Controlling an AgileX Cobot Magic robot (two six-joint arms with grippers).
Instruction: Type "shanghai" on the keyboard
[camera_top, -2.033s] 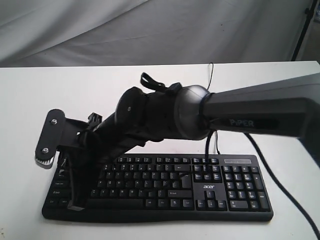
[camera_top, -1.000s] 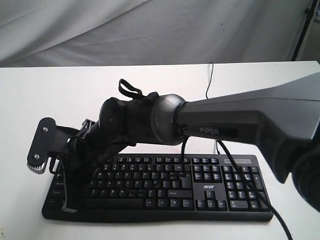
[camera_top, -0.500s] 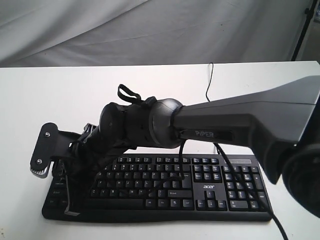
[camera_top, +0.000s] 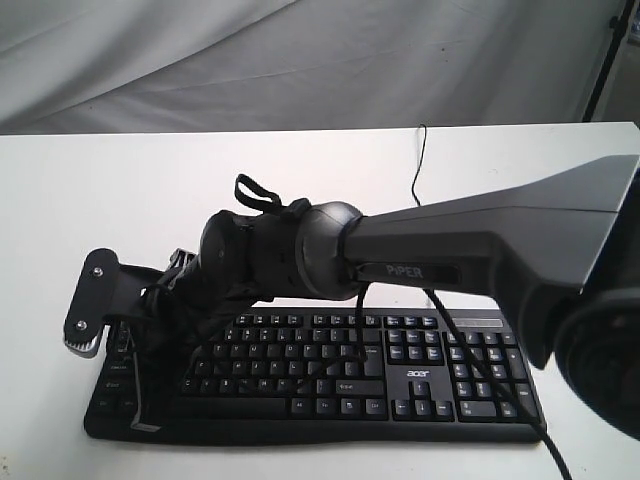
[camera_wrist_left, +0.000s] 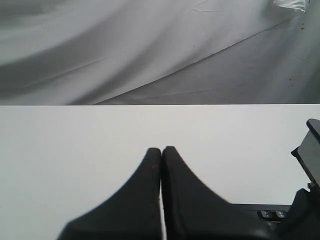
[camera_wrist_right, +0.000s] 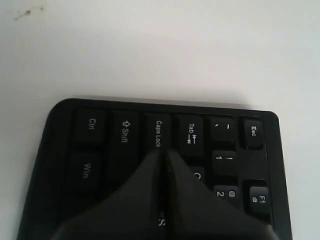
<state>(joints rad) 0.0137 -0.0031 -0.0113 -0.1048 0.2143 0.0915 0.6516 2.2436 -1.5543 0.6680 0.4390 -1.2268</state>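
Note:
The black keyboard (camera_top: 400, 380) with white legends and an acer logo lies along the table's front edge. My right arm reaches across it from the right. My right gripper (camera_top: 143, 420) is shut and points down at the keyboard's left end. In the right wrist view the right gripper (camera_wrist_right: 164, 151) has its tips just below the Caps Lock key on the keyboard (camera_wrist_right: 100, 145), over the A and S keys. I cannot tell whether they touch a key. My left gripper (camera_wrist_left: 161, 149) is shut on nothing above bare white table, with a keyboard (camera_wrist_left: 270, 214) corner beside it.
The keyboard's thin black cable (camera_top: 421, 150) runs toward the table's back edge. A thicker arm cable (camera_top: 470, 345) hangs over the number pad side. Grey cloth (camera_top: 300, 60) hangs behind the white table (camera_top: 150, 190). A dark stand leg (camera_top: 605, 60) is at the far right.
My right arm has come down over the keyboard's left end, lowering the shut gripper toward the keys. In the last half second it has barely moved.

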